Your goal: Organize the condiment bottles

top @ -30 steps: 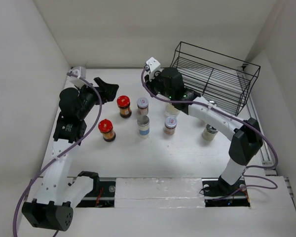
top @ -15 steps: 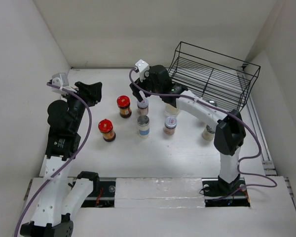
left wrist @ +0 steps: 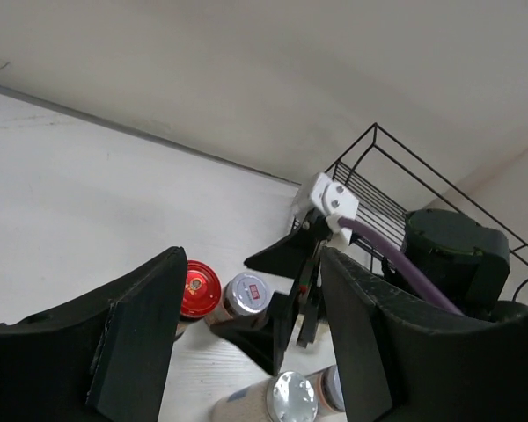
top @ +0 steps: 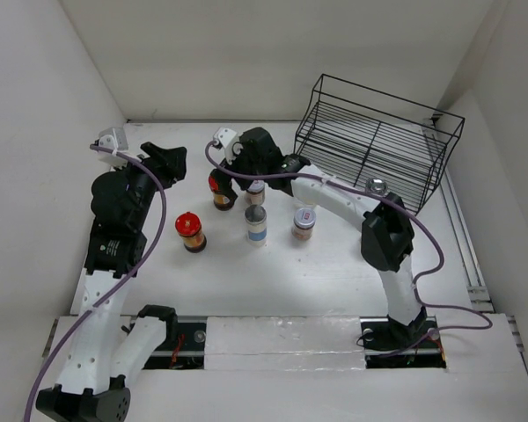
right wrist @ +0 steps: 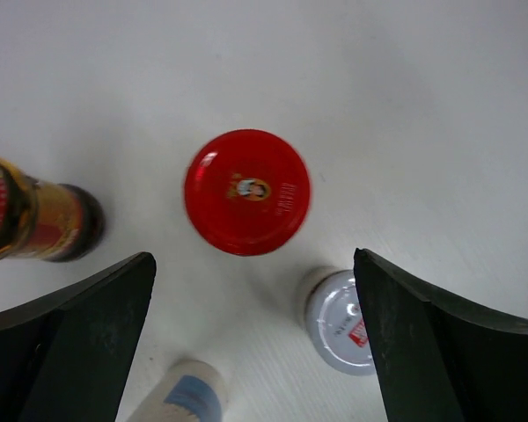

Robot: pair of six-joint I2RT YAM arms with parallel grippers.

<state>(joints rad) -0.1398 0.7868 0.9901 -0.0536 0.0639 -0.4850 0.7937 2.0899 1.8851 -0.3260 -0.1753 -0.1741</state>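
The left claw [left wrist: 251, 281] gapes wide with nothing between its black fingers [left wrist: 132, 343], hanging above the white table [top: 273, 272] farther to the left of the black wire rack [top: 378, 141] than anything else in view. Next toward the rack stands a small glass jar with a red lid and dark sauce [top: 191, 230], upright, well left of the rack and nearer the table's front edge than it. A second red-lidded jar [right wrist: 246, 192] stands a little closer to the rack, and the right claw [right wrist: 253, 255] is spread broadly above it — the round lid shows between the two fingers, neither one touching it, so this claw too has hold of nothing. Just beside that jar on the rack side is a silver-lidded jar [top: 256, 189] with a red mark on its lid, and in front of that a pale bottle with a blue label [top: 256, 222]. Closer again to the rack stands a silver-lidded jar of orange spice [top: 304, 221]. One more silver lid [top: 375, 185] shows just in front of the rack's near edge — its jar is mostly hidden behind the right arm [top: 383, 233].
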